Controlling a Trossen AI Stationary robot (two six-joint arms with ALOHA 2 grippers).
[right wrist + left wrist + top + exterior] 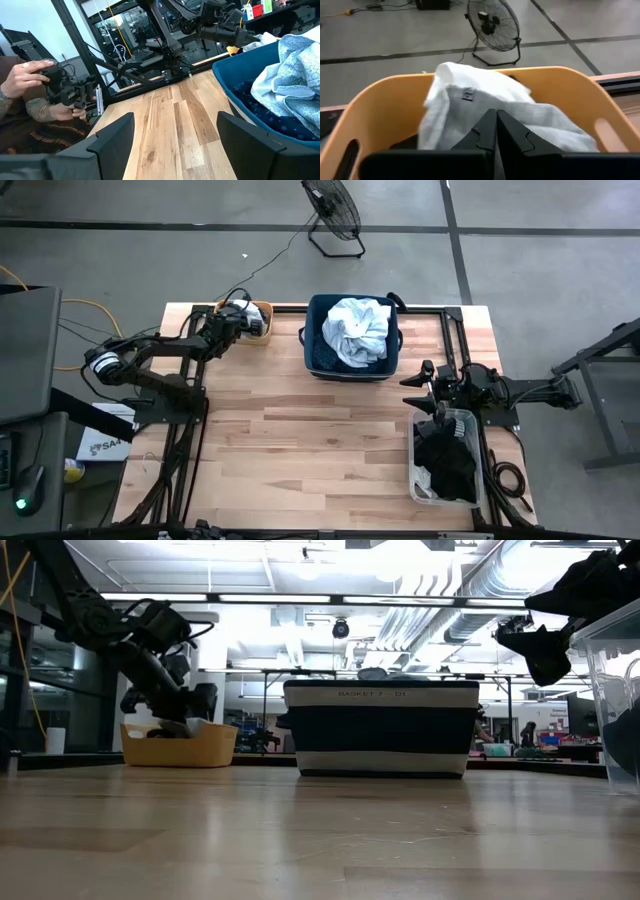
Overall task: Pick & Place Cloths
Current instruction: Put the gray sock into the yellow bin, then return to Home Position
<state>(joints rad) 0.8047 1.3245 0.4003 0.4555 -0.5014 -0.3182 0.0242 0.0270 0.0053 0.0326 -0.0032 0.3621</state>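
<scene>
White cloth [485, 107] sits in the orange tub [385, 100] at the surface's far left corner; left hand [496, 131] pinched closed on it. Pale blue-white shirt [358, 330] fills the navy bin [318, 352]. Right hand [175, 135] gapes empty above the clear bin [470, 420] of black pieces [448, 465].

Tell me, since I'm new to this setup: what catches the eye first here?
The pale blue-white shirt heaped in the navy bin at the table's far middle. Next, the left end effector shut on a white cloth in the orange tub, far left; black garments fill a clear bin, near right.
</scene>
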